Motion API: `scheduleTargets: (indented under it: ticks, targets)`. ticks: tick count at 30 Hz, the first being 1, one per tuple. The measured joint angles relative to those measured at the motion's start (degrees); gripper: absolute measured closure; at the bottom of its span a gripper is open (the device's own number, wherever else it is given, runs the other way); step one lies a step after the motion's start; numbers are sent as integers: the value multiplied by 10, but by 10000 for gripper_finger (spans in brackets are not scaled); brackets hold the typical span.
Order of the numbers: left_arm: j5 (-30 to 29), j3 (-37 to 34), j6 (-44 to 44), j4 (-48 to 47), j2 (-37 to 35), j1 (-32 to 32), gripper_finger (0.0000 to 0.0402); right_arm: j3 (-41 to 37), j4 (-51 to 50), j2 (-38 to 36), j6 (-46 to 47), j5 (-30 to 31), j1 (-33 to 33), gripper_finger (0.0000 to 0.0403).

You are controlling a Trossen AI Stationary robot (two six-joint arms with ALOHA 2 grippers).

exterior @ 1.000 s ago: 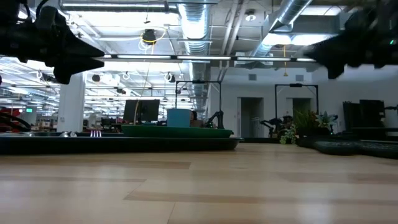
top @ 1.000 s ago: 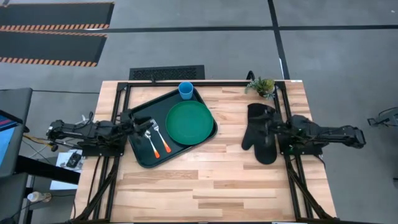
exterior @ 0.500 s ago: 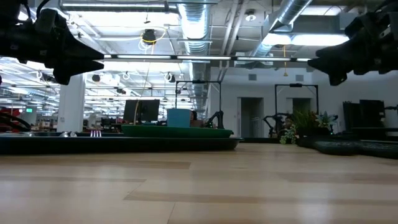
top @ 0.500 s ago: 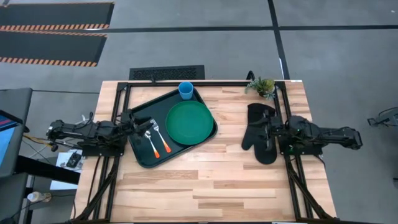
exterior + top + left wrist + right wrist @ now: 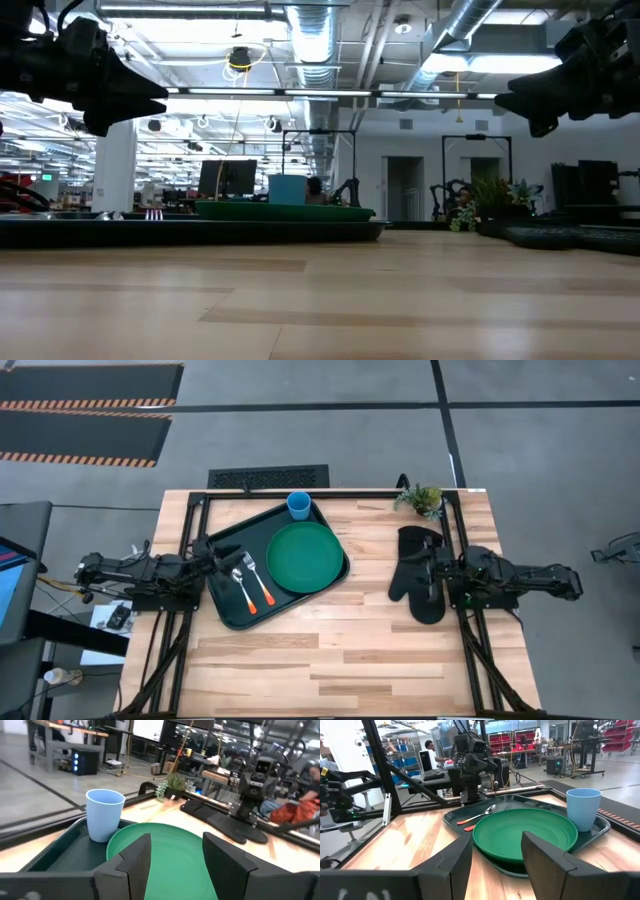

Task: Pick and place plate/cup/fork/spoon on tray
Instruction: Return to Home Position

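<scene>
Tray (image 5: 226, 612): holds plate (image 5: 304, 555), cup (image 5: 298, 505), fork (image 5: 257, 581), spoon (image 5: 240, 587). Left gripper (image 5: 217, 556) at tray's left edge, released; right gripper (image 5: 430, 573) over black mitt (image 5: 405, 590), released

Smooth pale wood is seen in the counter (image 5: 330, 650), glossy dark plastic in the tray (image 5: 228, 555), smooth plastic in plate (image 5: 304, 556) and cup (image 5: 299, 505).

dark two-finger left tool (image 5: 216, 552): fingers apart, arm level, pointing inward. dark right tool (image 5: 428, 573): fingers apart, arm level, facing it.
</scene>
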Motion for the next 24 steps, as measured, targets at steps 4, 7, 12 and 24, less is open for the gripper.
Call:
scheduleTargets:
  ticks: [4,7,12,24]
  targets:
    - [-4,0,-33,-1,0,0,237,0,-2,0,0,2,0,205]
    - [-5,0,-39,-1,0,0,237,0,-2,0,0,2,0,204]
    - [-5,0,-39,-1,0,0,237,0,-2,0,0,2,0,206]
    - [-5,0,-40,-1,0,0,237,0,-3,0,0,3,0,204]
